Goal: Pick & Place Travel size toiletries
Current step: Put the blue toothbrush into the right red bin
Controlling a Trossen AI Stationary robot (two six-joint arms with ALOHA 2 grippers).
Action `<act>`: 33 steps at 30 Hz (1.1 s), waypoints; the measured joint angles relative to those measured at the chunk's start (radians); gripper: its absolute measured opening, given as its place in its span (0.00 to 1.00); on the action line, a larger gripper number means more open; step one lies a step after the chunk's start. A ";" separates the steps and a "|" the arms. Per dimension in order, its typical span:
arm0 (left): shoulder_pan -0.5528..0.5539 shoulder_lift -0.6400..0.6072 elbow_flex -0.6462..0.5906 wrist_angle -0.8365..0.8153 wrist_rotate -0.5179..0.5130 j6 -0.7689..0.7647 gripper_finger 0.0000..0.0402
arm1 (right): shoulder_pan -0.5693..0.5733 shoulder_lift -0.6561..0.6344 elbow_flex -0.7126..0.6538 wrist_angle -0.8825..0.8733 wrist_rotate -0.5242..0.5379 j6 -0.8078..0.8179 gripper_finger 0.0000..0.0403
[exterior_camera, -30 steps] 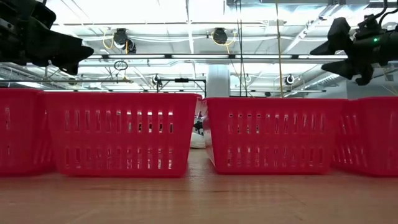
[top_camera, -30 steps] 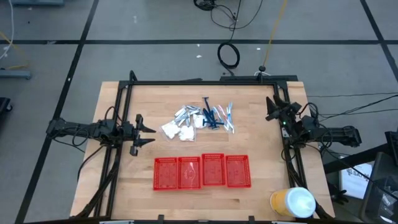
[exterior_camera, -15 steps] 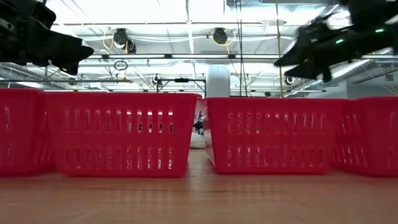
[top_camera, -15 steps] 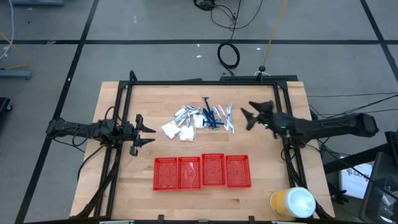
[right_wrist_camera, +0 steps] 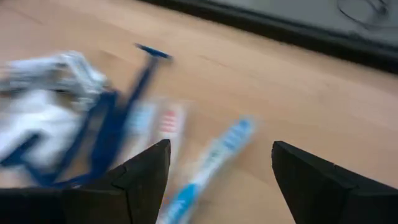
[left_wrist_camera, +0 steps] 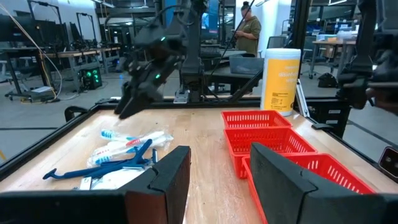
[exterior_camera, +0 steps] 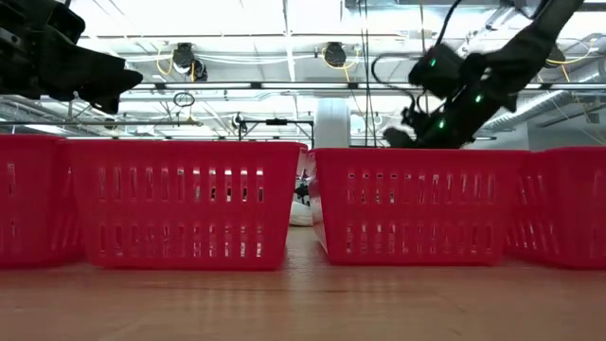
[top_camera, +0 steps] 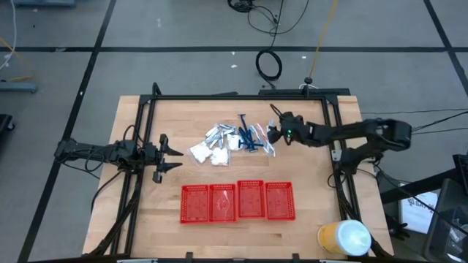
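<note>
right gripper, fingers spread, sits over the clear-wrapped sticks at frame centre; left gripper, fingers spread, waits at left.

Four red mesh baskets sit side by side in a row on the wooden table. A yellow canister with a white lid stands near the table's corner, just beyond the baskets' right end. A person stands in the room behind.

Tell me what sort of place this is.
Probably a robotics lab or workshop: a wooden table with two dark arms, workbenches with equipment behind, black cables on the grey floor.
</note>
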State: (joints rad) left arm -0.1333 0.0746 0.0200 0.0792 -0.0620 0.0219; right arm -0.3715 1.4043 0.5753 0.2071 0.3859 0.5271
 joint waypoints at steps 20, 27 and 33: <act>0.000 0.000 0.000 0.000 0.000 0.000 0.41 | -0.120 0.229 0.003 0.206 -0.154 0.029 0.60; 0.000 0.000 0.000 0.000 0.000 0.000 0.41 | -0.120 0.231 0.003 0.227 -0.154 0.016 0.40; 0.000 0.000 0.000 0.000 0.000 0.000 0.41 | -0.120 0.230 0.003 0.270 -0.153 -0.030 0.22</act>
State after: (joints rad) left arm -0.1336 0.0743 0.0200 0.0792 -0.0620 0.0219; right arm -0.4915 1.6343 0.5781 0.4772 0.2327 0.4969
